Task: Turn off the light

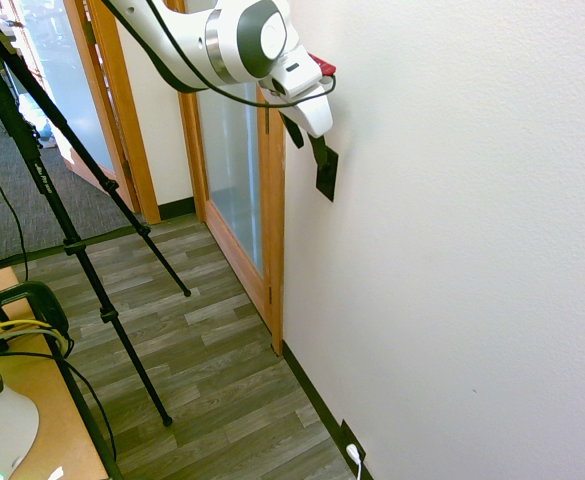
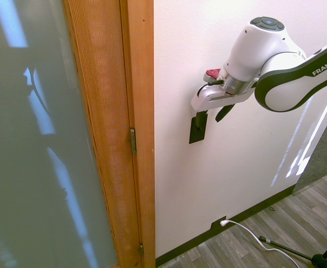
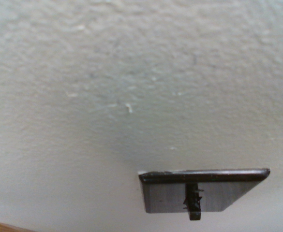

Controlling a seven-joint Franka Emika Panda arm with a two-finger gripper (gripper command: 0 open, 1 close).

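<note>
Switch plate [image 1: 326, 176], small, black, upright and rectangular, sits on the white textured wall [image 1: 452, 200] just right of the orange wooden door frame [image 1: 272, 230] in the first exterior view, with the white arm's two-finger gripper [image 1: 306, 140] reaching in from the upper left; one dark finger lies against the plate's top edge and the other stands apart to its left, so the jaws are spread wide and hold nothing. Frosted glass fills the door [image 1: 232, 160] beside the frame, grey wood-look flooring [image 1: 212, 350] runs below, and low on the wall, near the dark baseboard, a dark outlet plate [image 1: 350, 440] carries a white plug. In the second exterior view the arm comes in from the right; the gripper [image 2: 212, 114] points steeply down toward the wall, one finger over the upper part of the switch plate [image 2: 197, 132] and the other hanging free to its right, well apart, nothing between them. The plate hangs to the right of the wooden frame [image 2: 124, 134], and the outlet plate [image 2: 218, 224] with its white cord is far below. In the wrist view the switch plate [image 3: 199, 191] appears close up at a slant against the wall [image 3: 131, 87], its small black toggle [image 3: 193, 203] jutting out from the middle of it.
</note>
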